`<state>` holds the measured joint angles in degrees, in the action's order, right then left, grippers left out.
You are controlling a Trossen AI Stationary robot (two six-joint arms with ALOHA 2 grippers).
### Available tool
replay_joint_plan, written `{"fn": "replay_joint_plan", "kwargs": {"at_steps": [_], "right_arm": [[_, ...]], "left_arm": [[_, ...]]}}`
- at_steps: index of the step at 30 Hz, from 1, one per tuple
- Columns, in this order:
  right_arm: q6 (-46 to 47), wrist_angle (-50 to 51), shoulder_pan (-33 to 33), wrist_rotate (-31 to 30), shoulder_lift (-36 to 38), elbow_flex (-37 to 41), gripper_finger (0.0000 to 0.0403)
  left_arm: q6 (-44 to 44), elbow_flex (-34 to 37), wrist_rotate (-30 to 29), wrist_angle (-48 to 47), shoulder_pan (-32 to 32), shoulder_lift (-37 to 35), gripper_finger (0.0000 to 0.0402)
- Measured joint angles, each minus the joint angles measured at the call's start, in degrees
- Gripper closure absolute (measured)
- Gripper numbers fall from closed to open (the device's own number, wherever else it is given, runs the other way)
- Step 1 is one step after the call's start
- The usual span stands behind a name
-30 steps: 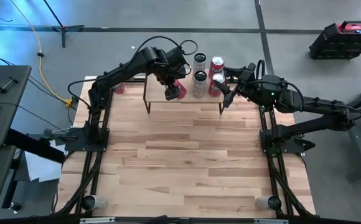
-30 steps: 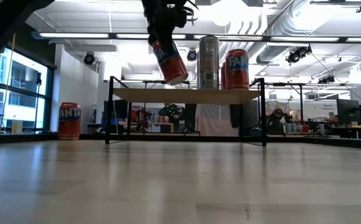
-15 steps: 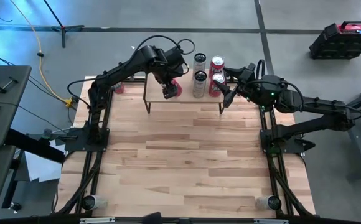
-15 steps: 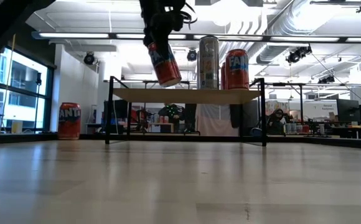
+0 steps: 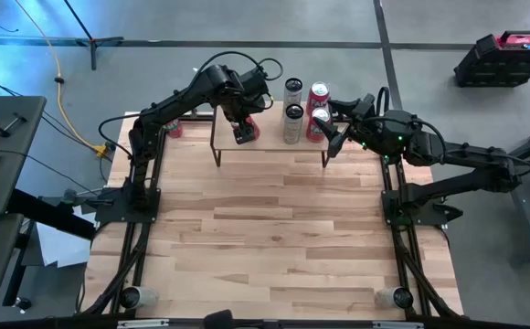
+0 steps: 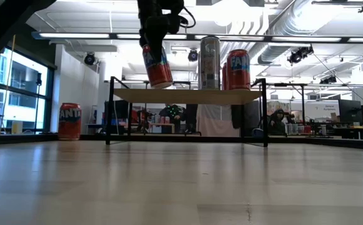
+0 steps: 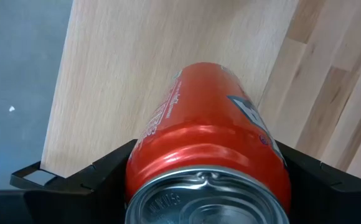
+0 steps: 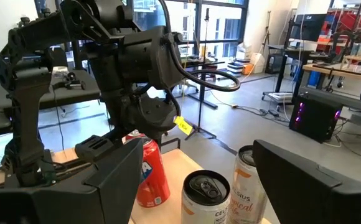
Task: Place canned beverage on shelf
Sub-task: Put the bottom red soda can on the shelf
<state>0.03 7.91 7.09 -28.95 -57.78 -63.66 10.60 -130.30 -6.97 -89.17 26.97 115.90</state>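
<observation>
My left gripper (image 5: pixel 242 131) is shut on a red can (image 6: pixel 156 64) over the left part of the shelf (image 6: pixel 188 95), a light wood plank on thin black legs. The can also shows in the left wrist view (image 7: pixel 211 137), with the plank (image 7: pixel 131 74) below it. My right gripper (image 5: pixel 333 137) is open and empty at the shelf's right end; its own view (image 8: pixel 198 149) looks across the shelf. Two silver cans (image 5: pixel 292 114) and two red cans (image 5: pixel 317 94) stand on the shelf's right part. My left gripper pinches the red can's upper wall (image 7: pixel 168 155) between its two fingers (image 7: pixel 99 177), one on each side, just below the top rim. The fingers come from above, pointing down. The can hangs almost upright, slightly tilted, its bottom (image 6: pixel 159 85) close over the plank; whether it touches, I cannot tell.
Another red can (image 6: pixel 70 120) stands on the tabletop to the left of the shelf, also seen from above (image 5: pixel 174 129). The wooden tabletop (image 5: pixel 265 228) lies in front of the shelf. The shelf's left half (image 5: pixel 233 144) is bare plank.
My left gripper has carried the red can slightly toward the table's left edge, over the shelf's left part. The can, strongly tilted a second ago, now hangs nearly upright.
</observation>
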Motion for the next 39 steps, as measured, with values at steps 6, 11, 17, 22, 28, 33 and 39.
{"fn": "replay_joint_plan", "kwargs": {"at_steps": [6,11,17,22,28,33,39], "right_arm": [[0.0,0.0,0.0,0.0,0.0,0.0,0.0116],[0.0,0.0,0.0,0.0,0.0,0.0,0.0116],[0.0,0.0,0.0,0.0,0.0,0.0,0.0116],[0.0,0.0,0.0,0.2,0.0,0.0,0.0116],[0.0,0.0,0.0,0.2,0.0,0.0,0.0116],[0.0,0.0,0.0,0.2,0.0,0.0,0.0116],[0.0,0.0,0.0,0.2,0.0,0.0,0.0116]], "left_arm": [[0.0,0.0,0.0,0.3,0.0,0.0,0.0114],[-0.4,0.0,0.0,0.5,0.0,0.0,0.0111],[-0.5,0.2,0.0,0.8,-0.3,1.0,0.0110],[0.0,0.2,0.1,0.8,-0.5,1.1,0.0109],[0.0,0.2,0.1,0.8,-0.5,1.1,0.0107],[0.0,0.2,0.2,1.2,-0.5,1.2,0.0091],[0.0,0.2,0.2,2.9,-0.5,1.3,0.0072]]}}
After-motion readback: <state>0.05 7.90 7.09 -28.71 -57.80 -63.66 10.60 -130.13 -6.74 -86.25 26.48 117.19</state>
